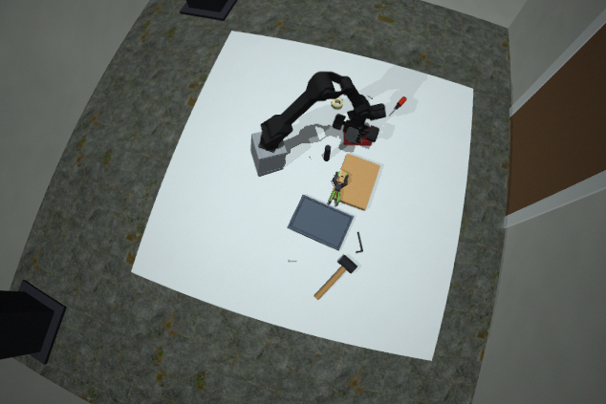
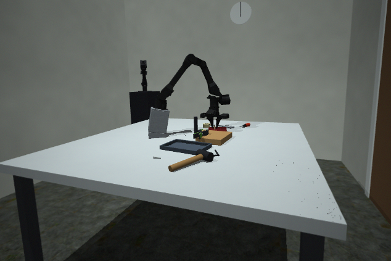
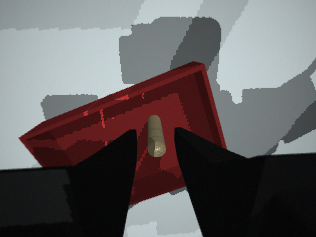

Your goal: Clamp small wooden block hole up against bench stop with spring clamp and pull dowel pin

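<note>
The dowel pin (image 3: 155, 135) lies in a shallow red tray (image 3: 138, 144), between my fingertips with a gap on each side. My gripper (image 3: 155, 135) (image 1: 356, 138) is open and hangs just above the tray, behind the wooden board (image 1: 360, 181). The small wooden block (image 1: 344, 175) lies at the board's left edge. The green and black spring clamp (image 1: 336, 189) grips it there, and also shows in the exterior view (image 2: 199, 134). From this far I cannot tell the block's tilt or its hole.
A dark upright post (image 1: 326, 153) stands left of the board's far corner. A grey-blue tray (image 1: 320, 221), a hammer (image 1: 335, 276) and a hex key (image 1: 359, 242) lie in front of the board. A red-handled screwdriver (image 1: 398, 104) and a tape roll (image 1: 336, 100) lie behind the arm.
</note>
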`<control>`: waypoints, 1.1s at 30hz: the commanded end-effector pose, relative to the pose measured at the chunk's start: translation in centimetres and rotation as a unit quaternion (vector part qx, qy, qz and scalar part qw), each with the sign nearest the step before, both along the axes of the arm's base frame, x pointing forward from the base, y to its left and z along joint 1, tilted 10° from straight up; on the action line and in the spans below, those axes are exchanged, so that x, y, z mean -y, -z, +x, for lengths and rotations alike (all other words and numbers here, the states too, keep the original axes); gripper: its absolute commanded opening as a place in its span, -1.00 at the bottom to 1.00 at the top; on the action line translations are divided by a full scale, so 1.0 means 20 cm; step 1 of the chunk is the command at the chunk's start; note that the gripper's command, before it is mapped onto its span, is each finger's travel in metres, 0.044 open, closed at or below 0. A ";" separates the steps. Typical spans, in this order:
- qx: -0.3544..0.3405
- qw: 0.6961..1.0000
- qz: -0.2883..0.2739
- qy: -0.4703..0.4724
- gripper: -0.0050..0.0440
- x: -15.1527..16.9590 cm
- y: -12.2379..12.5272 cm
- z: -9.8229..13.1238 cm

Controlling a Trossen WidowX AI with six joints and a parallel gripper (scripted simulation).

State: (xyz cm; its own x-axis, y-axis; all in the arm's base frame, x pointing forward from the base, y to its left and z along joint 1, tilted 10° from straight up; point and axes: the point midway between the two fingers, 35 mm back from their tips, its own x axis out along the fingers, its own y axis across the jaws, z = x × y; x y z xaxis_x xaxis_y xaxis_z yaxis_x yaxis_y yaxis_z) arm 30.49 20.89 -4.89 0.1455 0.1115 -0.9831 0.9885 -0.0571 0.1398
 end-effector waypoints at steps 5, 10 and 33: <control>0.000 1.000 0.000 0.000 -0.31 0.00 -0.02 0.00; 0.000 1.000 0.000 0.000 -0.31 0.01 -0.05 -0.01; 0.000 1.000 0.000 0.000 0.47 0.05 -0.29 -0.07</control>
State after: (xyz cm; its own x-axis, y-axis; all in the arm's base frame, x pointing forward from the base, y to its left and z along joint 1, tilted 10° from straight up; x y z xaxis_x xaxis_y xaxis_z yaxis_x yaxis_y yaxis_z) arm 29.24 20.00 -0.03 0.1377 0.1060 -0.9848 0.9896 -0.0573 0.1322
